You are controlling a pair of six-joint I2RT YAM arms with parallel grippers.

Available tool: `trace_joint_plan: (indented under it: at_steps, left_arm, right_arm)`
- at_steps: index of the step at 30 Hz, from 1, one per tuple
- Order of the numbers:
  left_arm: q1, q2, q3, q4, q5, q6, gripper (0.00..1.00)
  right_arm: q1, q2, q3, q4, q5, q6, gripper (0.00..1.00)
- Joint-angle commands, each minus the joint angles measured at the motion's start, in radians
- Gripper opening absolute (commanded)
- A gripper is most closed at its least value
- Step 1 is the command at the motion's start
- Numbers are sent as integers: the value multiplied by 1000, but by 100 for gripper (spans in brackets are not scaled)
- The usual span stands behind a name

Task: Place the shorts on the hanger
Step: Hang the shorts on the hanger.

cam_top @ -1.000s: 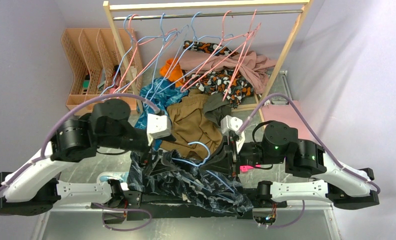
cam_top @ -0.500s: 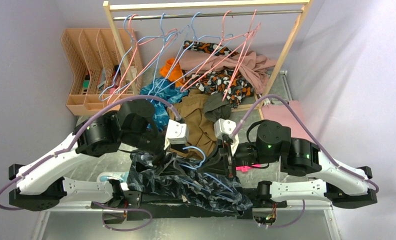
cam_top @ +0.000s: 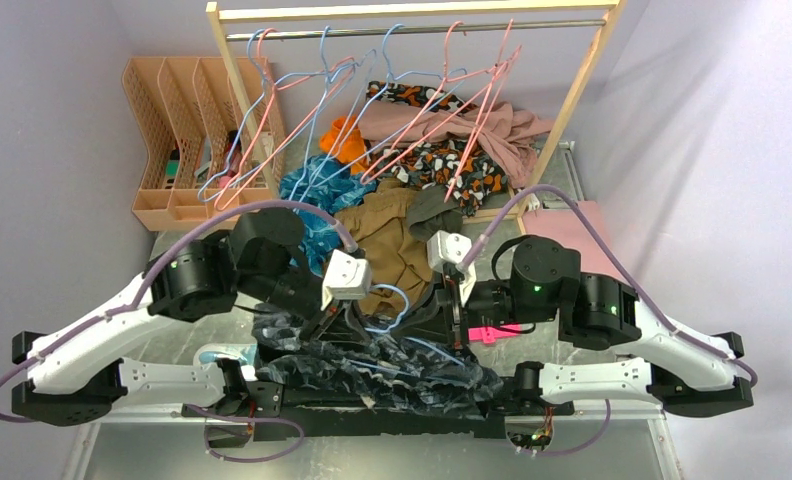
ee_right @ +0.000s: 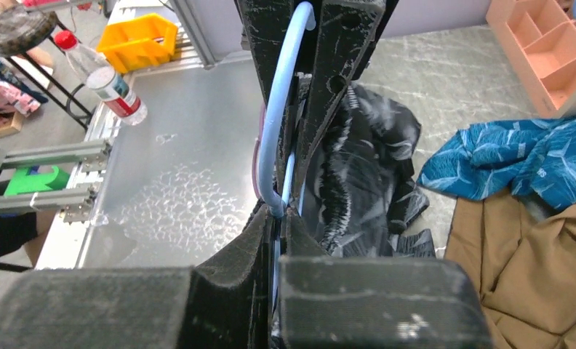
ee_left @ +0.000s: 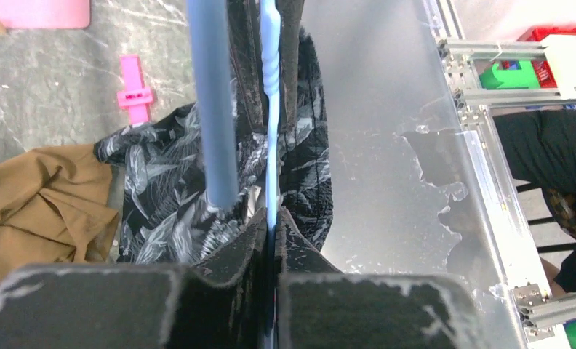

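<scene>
A peach plastic lattice desk organiser [cam_top: 177, 110] stands at 10 o'clock on the grey marbled table [cam_top: 167, 340], with a few small dark items in its compartments, too small to name. At 12 o'clock, a wooden-framed clothes rack [cam_top: 234, 75] carries pink wire hangers [cam_top: 482, 100] and pale blue ones on its metal rail.

The left gripper [cam_top: 324, 322] has its jaws pressed together on the thin light-blue wire hanger [ee_left: 271, 131]. The right gripper [cam_top: 455, 325] is likewise clamped tight on that hanger's curved hook end. The hanger sits between the two arms, just above the dark navy shorts with a pale grey leaf print [cam_top: 372, 365], which lie crumpled at 6 o'clock along the near table edge.

Overhead, a teal-blue patterned garment [cam_top: 317, 195] and a plain brown garment [cam_top: 392, 235] lie beyond the shorts. Only the wrist views show the wire nipped between the fingers. The right wrist view alone shows a clear water bottle with a red cap [ee_right: 114, 83] and a yellow bin [ee_right: 143, 36] off the table.
</scene>
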Motion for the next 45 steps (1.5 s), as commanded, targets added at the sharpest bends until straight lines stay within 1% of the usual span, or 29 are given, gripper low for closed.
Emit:
trace_joint_plan:
  at_steps: [1,2,3,5,6,7,8,10,13,17,20,25,31,37,42,45]
  left_arm:
    - [6,-48,-1,107,-43,-32,7]
    - [6,-64,-4,115,-59,-39,7]
    - [6,-78,-6,123,-81,-49,7]
    - [6,-115,-13,134,-139,-68,7]
    - [6,-136,-17,139,-174,-80,7]
    - [6,-160,-22,142,-211,-95,7]
    - [6,-184,-26,143,-250,-109,7]
    - [6,-229,-30,136,-338,-142,7]
    - [6,-284,-32,109,-456,-189,7]
    - [6,-329,-45,73,-560,-251,7]
    - [6,-339,-55,51,-646,-286,7]
    - [6,-330,-47,44,-740,-313,7]
    - [6,-331,-38,76,-720,-311,7]
    - [6,-341,-48,86,-690,-316,7]
    - [6,-344,-49,88,-672,-316,7]
    - [6,-345,-53,95,-653,-313,7]
  right_arm:
    - [6,5,44,54,-23,14,0]
    - [6,8,49,53,-10,21,0]
    - [6,9,56,52,12,31,9]
    - [6,16,81,34,69,65,34]
    - [6,21,100,20,108,82,44]
    - [6,30,121,-2,150,99,51]
    - [5,36,141,-25,188,116,54]
    - [6,44,178,-69,288,152,58]
    - [6,48,234,-136,435,210,59]
    - [6,47,297,-222,582,279,59]
    - [5,59,302,-280,647,330,58]
    - [5,100,253,-304,678,386,58]
    - [6,151,222,-298,729,423,57]
    - [6,215,231,-328,815,448,57]
    - [4,247,236,-351,888,472,54]
    - [4,280,260,-391,916,486,49]
